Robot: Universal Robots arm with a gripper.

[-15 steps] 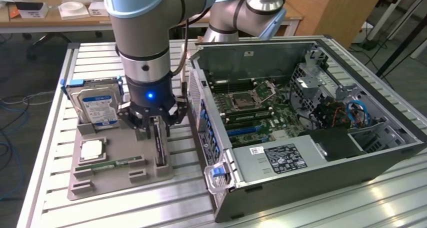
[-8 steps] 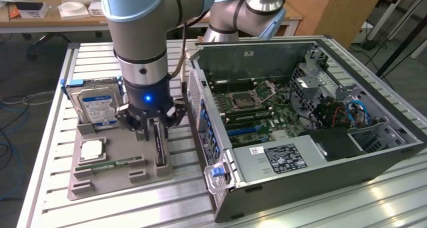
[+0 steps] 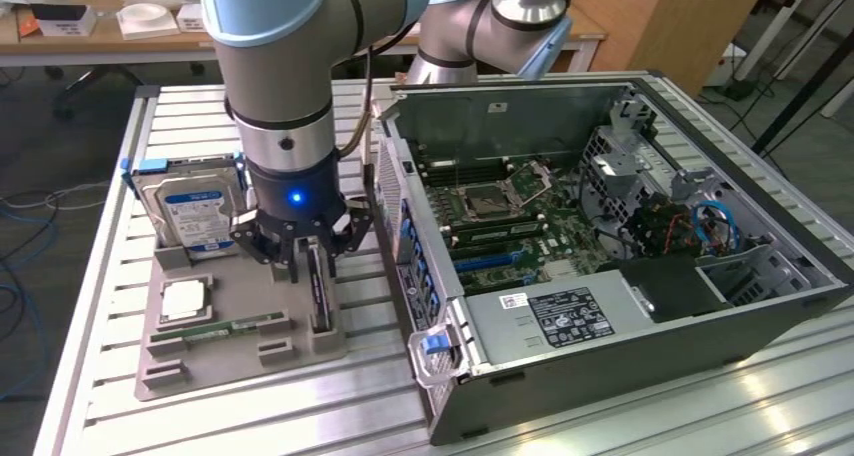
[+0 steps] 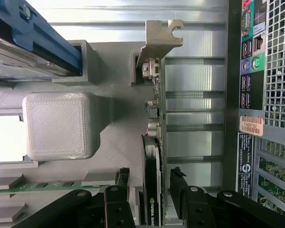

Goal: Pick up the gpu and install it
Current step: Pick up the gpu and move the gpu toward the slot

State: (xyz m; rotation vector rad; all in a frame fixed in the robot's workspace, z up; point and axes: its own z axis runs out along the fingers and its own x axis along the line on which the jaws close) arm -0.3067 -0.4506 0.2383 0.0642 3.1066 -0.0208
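The claw [image 3: 310, 254] is open, with one finger on each side of the card [image 3: 320, 298]. The card stands on its edge in the gray tray [image 3: 234, 281], beside the computer case [image 3: 641, 356]. It looks thin, stiff, light and easy to break, so hold its flat sides.

1. In the exterior view, the picture's edge cuts off the robot arm [image 3: 287, 76] at 12 o'clock.
2. There the claw [image 3: 314, 266] covers the upper end of the gpu [image 3: 320, 308], which stands on edge in the grey holder [image 3: 234, 326].
3. The arm hides the 3 o'clock side of the hard drive [image 3: 194, 211].
4. The print on the computer case's label [image 3: 571, 316] is too small to read.
5. In the wrist view, the gpu's lettering runs off the picture's edge, and the same edge cuts off the claw.
6. The processor chip [image 4: 4, 137] is washed out to plain white.
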